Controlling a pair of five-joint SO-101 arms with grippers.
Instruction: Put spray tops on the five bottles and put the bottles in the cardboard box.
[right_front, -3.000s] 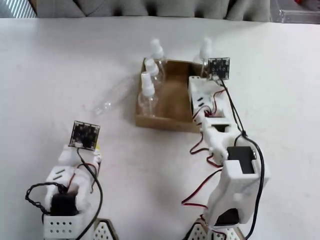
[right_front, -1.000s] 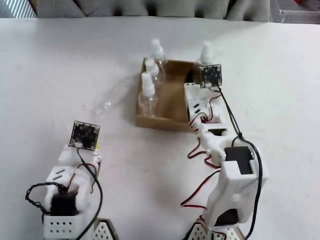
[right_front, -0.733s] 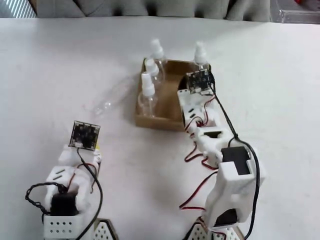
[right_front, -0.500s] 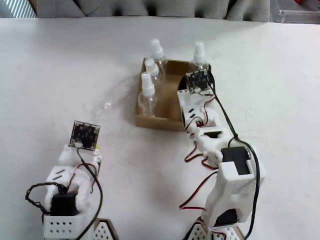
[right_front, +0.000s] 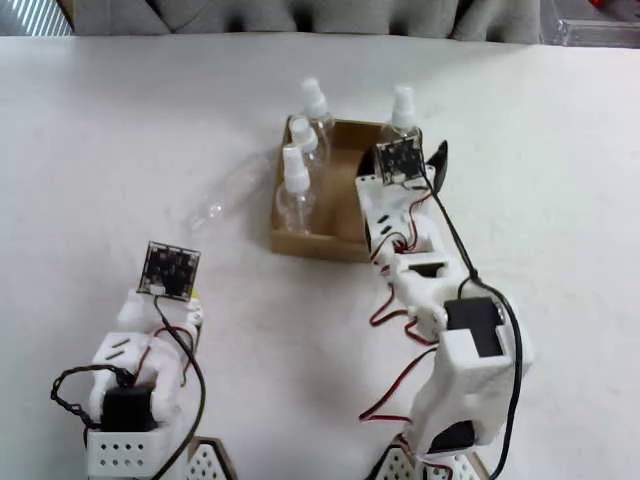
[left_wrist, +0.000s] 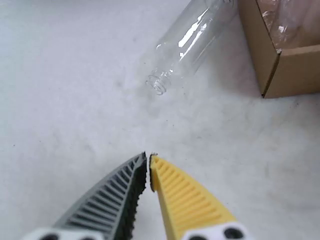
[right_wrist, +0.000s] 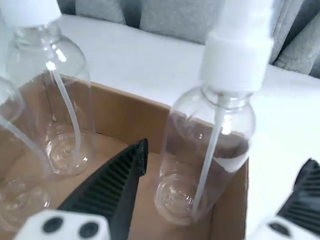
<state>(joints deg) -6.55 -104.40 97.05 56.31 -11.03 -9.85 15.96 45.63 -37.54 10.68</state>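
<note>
The cardboard box holds several clear bottles with white spray tops. Three stand along its left side. Another capped bottle stands upright in the far right corner, between the fingers of my open right gripper, and neither finger presses it. An uncapped bottle lies on its side on the table left of the box. My left gripper is shut and empty, low near the table's front left, short of that bottle's mouth.
The white table stretches wide to the left and behind the box. The box's brown wall stands beside the lying bottle. Red and black cables trail along the right arm. A grey sofa runs behind the table.
The right gripper carried its capped bottle leftward into the box's far right corner, then opened; one black finger now juts out to the side. The left arm has stayed still.
</note>
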